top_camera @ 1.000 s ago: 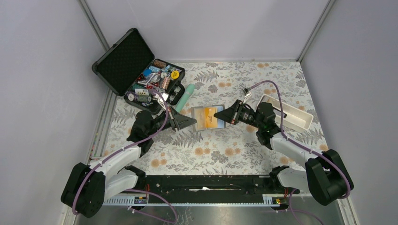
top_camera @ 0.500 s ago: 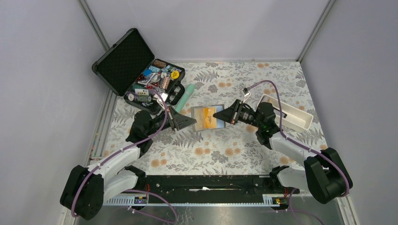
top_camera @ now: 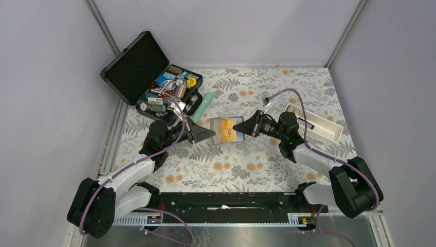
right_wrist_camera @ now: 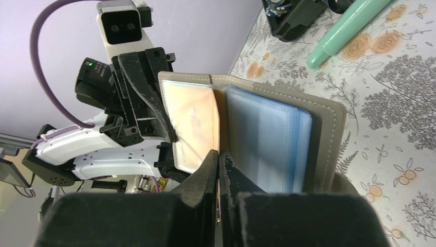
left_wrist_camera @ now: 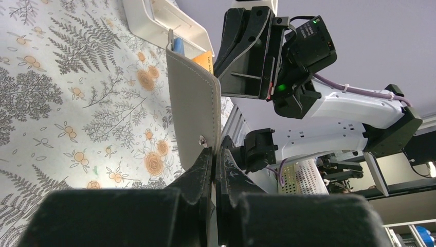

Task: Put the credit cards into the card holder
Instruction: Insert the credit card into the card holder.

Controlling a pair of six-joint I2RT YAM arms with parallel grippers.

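Note:
The card holder (top_camera: 222, 128) is held open above the middle of the flowered table. My left gripper (top_camera: 211, 135) is shut on the edge of its grey-brown flap (left_wrist_camera: 193, 113), near the snap. My right gripper (top_camera: 236, 126) comes in from the right, shut on a thin orange-yellow credit card (right_wrist_camera: 218, 110) seen edge-on. The card stands between the pale orange inner pocket (right_wrist_camera: 193, 123) and the blue sleeves (right_wrist_camera: 267, 139). In the left wrist view, blue (left_wrist_camera: 177, 43) and orange (left_wrist_camera: 204, 60) card edges peek out behind the flap. How deep the held card sits is hidden.
An open black hard case (top_camera: 139, 67) full of small items stands at the back left. A mint-green tube (top_camera: 203, 106) lies beside it. A white oblong tray (top_camera: 319, 124) sits at the right, behind my right arm. Grey walls close in the table.
My right gripper has barely moved. The left gripper and the flap have stayed put.

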